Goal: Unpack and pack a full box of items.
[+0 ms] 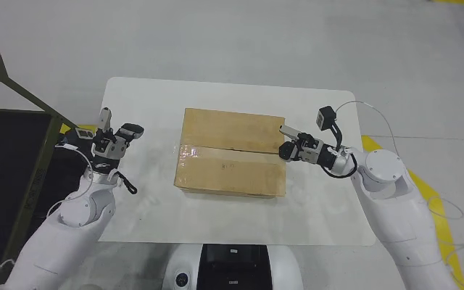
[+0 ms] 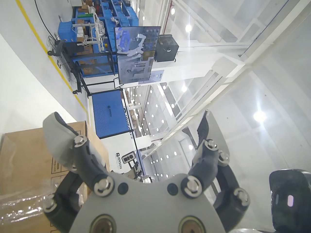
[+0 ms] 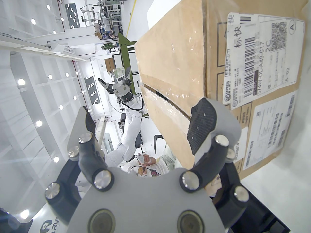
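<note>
Right gripper [image 1: 283,141] is open and grips nothing. The closed cardboard box [image 1: 228,148] sits right in front of its fingers, one pad by the top edge near the taped seam. We see the left gripper [image 1: 119,125] open too, empty, well apart from the box on the table [image 1: 145,94].

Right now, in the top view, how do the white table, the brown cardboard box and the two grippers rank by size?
1. white table
2. brown cardboard box
3. left gripper and right gripper: they look alike, so unranked.
</note>
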